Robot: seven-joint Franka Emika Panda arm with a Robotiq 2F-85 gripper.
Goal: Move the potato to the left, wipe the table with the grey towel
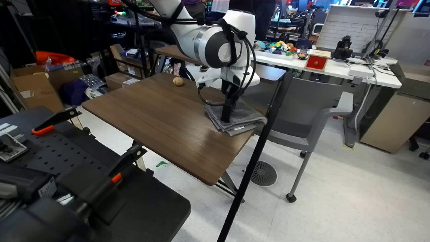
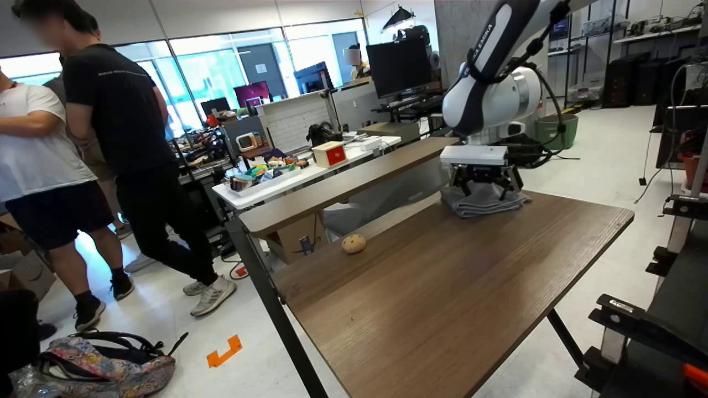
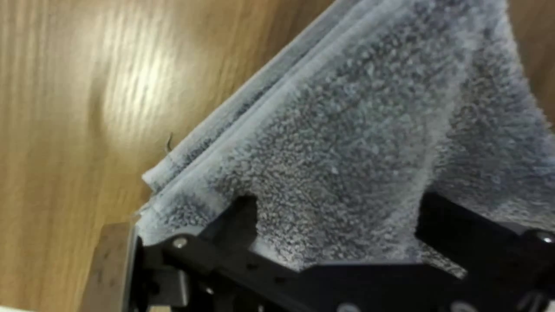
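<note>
Widely spread end effector (image 3: 336, 213), grey towel (image 3: 329, 143) beneath, potato (image 2: 353, 244) in both exterior views only.

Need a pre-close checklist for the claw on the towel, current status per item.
1. Claw open: ok, jaws stand well apart.
2. Claw lined up over the grey towel: ok, cloth shows between the fingertips in the wrist view.
3. Fingertips deep enough to catch cloth: cannot tell, contact isn't clear in any view.
4. Towel folded: ok, stacked layers show along its side.
5. Towel wholly on the table: cannot tell, it lies near the edge and any overhang is unclear.
6. Potato away from the grasp: ok, it sits apart from the towel in both exterior views.
</note>
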